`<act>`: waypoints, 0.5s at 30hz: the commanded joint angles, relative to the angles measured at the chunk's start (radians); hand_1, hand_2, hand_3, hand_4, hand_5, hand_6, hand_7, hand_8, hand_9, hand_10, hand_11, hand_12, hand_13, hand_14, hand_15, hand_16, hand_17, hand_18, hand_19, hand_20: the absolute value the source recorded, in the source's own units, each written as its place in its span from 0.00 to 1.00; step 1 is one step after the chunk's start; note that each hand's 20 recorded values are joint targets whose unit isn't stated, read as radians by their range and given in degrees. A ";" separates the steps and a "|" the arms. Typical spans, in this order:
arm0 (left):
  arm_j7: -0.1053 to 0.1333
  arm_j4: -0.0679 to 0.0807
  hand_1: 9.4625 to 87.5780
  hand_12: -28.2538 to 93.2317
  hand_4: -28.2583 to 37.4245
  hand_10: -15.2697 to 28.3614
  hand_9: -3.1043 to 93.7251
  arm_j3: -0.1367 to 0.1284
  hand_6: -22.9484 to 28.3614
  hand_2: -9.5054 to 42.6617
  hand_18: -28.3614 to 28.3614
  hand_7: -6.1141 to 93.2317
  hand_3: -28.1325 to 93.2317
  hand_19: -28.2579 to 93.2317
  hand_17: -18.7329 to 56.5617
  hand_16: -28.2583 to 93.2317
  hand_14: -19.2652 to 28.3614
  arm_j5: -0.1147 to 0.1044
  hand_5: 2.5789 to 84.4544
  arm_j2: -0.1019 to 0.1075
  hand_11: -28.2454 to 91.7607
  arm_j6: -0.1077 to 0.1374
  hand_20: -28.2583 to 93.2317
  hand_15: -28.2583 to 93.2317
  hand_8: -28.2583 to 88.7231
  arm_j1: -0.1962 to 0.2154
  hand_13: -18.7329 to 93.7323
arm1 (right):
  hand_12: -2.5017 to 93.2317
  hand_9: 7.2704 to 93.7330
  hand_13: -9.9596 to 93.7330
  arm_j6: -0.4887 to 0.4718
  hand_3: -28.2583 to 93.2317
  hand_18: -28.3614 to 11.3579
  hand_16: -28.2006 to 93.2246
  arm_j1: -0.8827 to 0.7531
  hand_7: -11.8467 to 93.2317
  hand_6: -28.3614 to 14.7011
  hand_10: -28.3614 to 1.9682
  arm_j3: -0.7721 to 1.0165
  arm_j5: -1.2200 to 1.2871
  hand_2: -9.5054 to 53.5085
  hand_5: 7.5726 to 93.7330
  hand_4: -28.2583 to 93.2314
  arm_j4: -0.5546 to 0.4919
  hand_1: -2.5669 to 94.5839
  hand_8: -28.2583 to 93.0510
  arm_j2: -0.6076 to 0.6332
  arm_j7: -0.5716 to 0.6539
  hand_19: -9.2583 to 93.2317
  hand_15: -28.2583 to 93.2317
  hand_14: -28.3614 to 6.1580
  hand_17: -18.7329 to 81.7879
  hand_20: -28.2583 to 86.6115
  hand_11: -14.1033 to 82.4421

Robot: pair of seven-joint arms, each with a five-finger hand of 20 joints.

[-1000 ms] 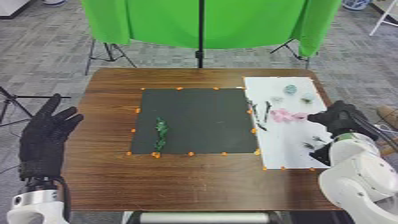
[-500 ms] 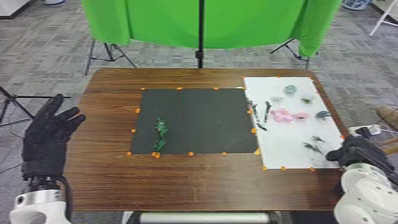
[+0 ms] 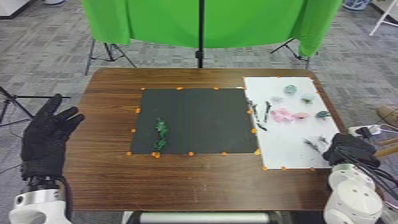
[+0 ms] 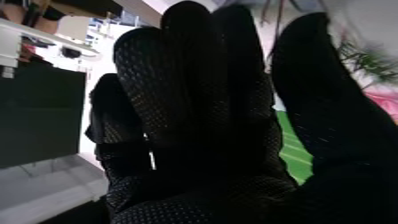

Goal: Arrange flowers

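Pink flowers (image 3: 282,115) lie in the middle part of the white sheet (image 3: 298,85), a smaller pink bloom (image 3: 299,115) just beside them. Toward the sheet's far end rest a blue-green rosette (image 3: 290,89) and a paler one (image 3: 307,99); a dark teal one (image 3: 322,114) sits by the right edge. Two dark twigs (image 3: 266,111) (image 3: 256,114) lie along the left edge, and feathery sprigs (image 3: 312,145) near my right hand (image 3: 350,150). A leafy green stem (image 3: 161,134) lies on the left part of the black sheet (image 3: 200,115). Orange tabs (image 3: 191,153) mark the borders of both sheets on my brown wooden table (image 3: 195,185).

My right hand is by the white sheet's near right corner. My left hand (image 3: 43,140) is at the table's left side, its fingers extended and spread.

The head view gives me the whole layout; the right wrist view brings my right hand (image 4: 200,185) close, fingers curled, thumb apart, with feathery greenery (image 4: 371,61) and pink petals (image 4: 387,102) beyond the thumb, and green cloth (image 4: 294,150) between it and the fingers.
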 commanded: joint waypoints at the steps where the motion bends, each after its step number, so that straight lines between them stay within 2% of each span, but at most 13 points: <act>1: -0.010 -0.002 0.19 0.35 0.08 0.79 0.38 -0.005 0.58 0.34 0.87 0.16 0.85 0.60 0.12 0.18 0.90 0.008 0.39 -0.019 0.48 0.000 0.48 0.69 0.18 0.016 0.37 | 0.22 0.94 0.86 0.034 0.77 0.11 0.35 0.026 0.25 0.65 0.53 -0.011 -0.066 0.00 0.95 0.00 0.024 0.59 0.25 0.000 0.010 1.00 0.77 0.53 0.62 0.54 0.49; 2: -0.024 -0.001 0.20 0.35 0.08 0.79 0.38 -0.009 0.58 0.34 0.87 0.16 0.85 0.60 0.12 0.18 0.90 0.016 0.39 -0.026 0.48 -0.006 0.48 0.69 0.18 0.013 0.37 | 0.22 0.95 0.87 0.040 0.77 0.11 0.35 0.013 0.25 0.66 0.55 0.001 -0.064 0.00 0.95 0.00 0.014 0.59 0.25 0.006 0.012 1.00 0.77 0.55 0.62 0.55 0.49; 3: -0.014 -0.002 0.19 0.35 0.08 0.79 0.38 -0.009 0.58 0.34 0.87 0.16 0.85 0.60 0.12 0.18 0.90 0.010 0.39 -0.022 0.48 0.000 0.48 0.69 0.18 0.018 0.37 | 0.22 0.96 0.88 0.070 0.76 0.12 0.35 0.017 0.25 0.66 0.56 0.004 -0.071 0.00 0.96 0.00 0.011 0.60 0.25 0.008 0.008 1.00 0.77 0.55 0.63 0.56 0.49; 5: -0.017 -0.004 0.19 0.35 0.08 0.79 0.38 -0.015 0.58 0.34 0.87 0.16 0.85 0.60 0.12 0.18 0.90 0.011 0.39 -0.026 0.48 -0.001 0.48 0.69 0.18 0.024 0.37 | 0.23 0.98 0.90 0.093 0.76 0.13 0.36 0.016 0.25 0.67 0.58 0.015 -0.086 0.00 0.97 0.00 -0.006 0.60 0.25 0.015 0.008 1.00 0.77 0.57 0.64 0.58 0.49; 9: -0.007 -0.011 0.19 0.35 0.08 0.79 0.38 -0.019 0.58 0.34 0.87 0.16 0.85 0.60 0.12 0.18 0.90 0.005 0.39 -0.019 0.48 0.009 0.48 0.69 0.18 0.039 0.37 | 0.23 1.00 0.91 0.134 0.77 0.13 0.37 0.032 0.26 0.67 0.58 0.039 -0.087 0.00 0.98 0.00 -0.064 0.59 0.26 0.006 -0.017 1.00 0.77 0.58 0.66 0.61 0.50; 12: -0.003 -0.023 0.19 0.35 0.08 0.79 0.38 -0.030 0.58 0.34 0.87 0.17 0.85 0.60 0.12 0.18 0.90 0.005 0.39 -0.013 0.48 0.017 0.48 0.69 0.18 0.057 0.37 | 0.22 1.00 0.92 0.149 0.78 0.13 0.37 0.098 0.26 0.67 0.58 0.002 -0.073 0.00 0.98 0.00 -0.126 0.59 0.26 -0.014 -0.053 1.00 0.77 0.58 0.67 0.62 0.51; 15: 0.011 -0.035 0.19 0.35 0.08 0.79 0.38 -0.042 0.58 0.34 0.87 0.16 0.85 0.60 0.12 0.18 0.90 -0.007 0.39 0.002 0.48 0.033 0.48 0.69 0.18 0.079 0.37 | 0.22 1.00 0.92 0.155 0.78 0.13 0.37 0.241 0.26 0.66 0.58 -0.111 -0.017 0.00 0.98 0.00 -0.166 0.59 0.26 -0.059 -0.109 1.00 0.77 0.58 0.67 0.64 0.52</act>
